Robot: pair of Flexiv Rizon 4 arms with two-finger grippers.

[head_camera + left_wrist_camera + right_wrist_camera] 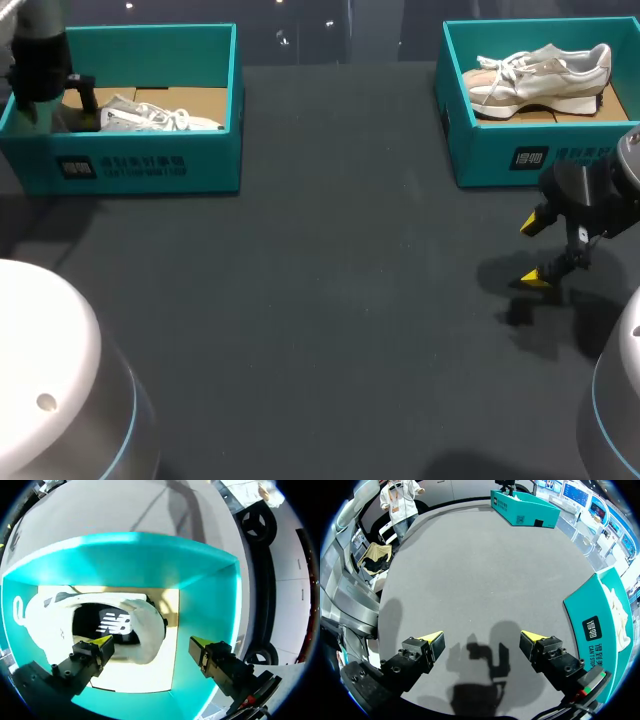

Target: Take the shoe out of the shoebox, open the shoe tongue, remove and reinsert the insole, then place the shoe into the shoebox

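Left wrist view. Left claw [152,644] hung over the open teal shoebox [150,565], fingers spread wide, nothing between them. White shoe [142,617] lay inside on the box's cardboard floor [170,600], its mouth turned toward the camera. Dark insole [97,625] with a white logo showed through the mouth. One yellow tip sat over the near rim of the shoe's mouth; contact could not be judged. The other tip stood beside the shoe, level with the box's side wall, clear of the shoe. Grey table [125,505] was visible beyond the box's far wall.
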